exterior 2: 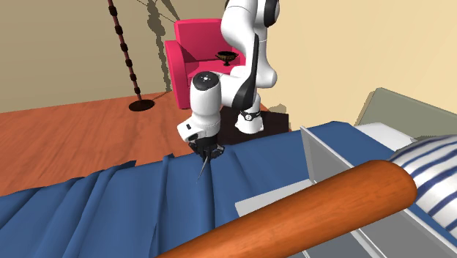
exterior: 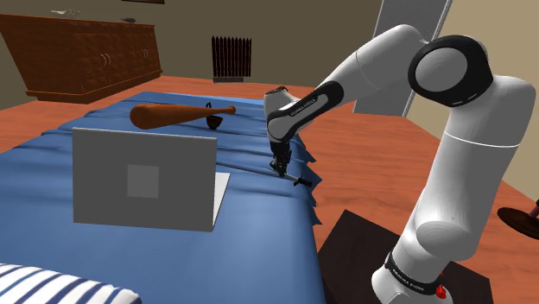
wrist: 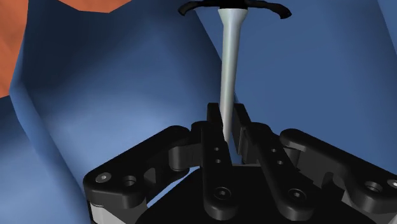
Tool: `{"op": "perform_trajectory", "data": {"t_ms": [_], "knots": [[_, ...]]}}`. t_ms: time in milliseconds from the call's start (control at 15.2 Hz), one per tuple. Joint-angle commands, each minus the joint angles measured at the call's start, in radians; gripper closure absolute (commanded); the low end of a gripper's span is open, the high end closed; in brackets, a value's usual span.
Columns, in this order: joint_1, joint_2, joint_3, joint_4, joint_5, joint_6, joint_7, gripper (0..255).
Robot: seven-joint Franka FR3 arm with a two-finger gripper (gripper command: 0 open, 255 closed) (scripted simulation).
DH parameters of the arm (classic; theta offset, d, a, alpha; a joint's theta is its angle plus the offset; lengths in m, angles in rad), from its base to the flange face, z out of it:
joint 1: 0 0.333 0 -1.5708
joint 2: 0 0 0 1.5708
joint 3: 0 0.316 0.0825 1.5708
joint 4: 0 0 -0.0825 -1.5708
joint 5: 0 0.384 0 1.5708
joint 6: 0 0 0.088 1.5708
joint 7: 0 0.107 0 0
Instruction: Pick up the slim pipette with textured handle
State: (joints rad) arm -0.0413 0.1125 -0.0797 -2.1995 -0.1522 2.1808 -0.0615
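Observation:
The slim pipette [wrist: 228,70] is a pale grey tapered rod with a dark crossbar at its far end. My gripper [wrist: 227,121] is shut on its narrow end, and the rod sticks straight out past the fingertips. In the shoulder view the gripper [exterior: 278,163] hangs over the blue bedcover's [exterior: 129,250] edge nearest the stand, with the pipette [exterior: 297,180] poking out below it. From the second exterior view the gripper [exterior 2: 206,149] points down and the pipette [exterior 2: 201,167] slants toward the folds. I cannot tell whether its far end touches the cover.
A grey open box-like panel [exterior: 142,179] stands on the bed. Behind it lie a brown wooden bat [exterior: 168,114] and a small black bowl [exterior: 213,123]. Beyond the bed are a wooden dresser [exterior: 86,56] and a red armchair [exterior 2: 192,62]. A striped pillow [exterior 2: 432,168] lies near the panel.

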Motion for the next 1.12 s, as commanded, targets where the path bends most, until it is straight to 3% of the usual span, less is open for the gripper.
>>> {"op": "perform_trajectory", "data": {"t_ms": [0,1056], "knots": [[-0.005,0.006,-0.007,-0.002,-0.004,-0.001,0.0,255],[-0.003,-0.1,-0.004,0.067,0.002,-0.175,-0.02,255]]}}
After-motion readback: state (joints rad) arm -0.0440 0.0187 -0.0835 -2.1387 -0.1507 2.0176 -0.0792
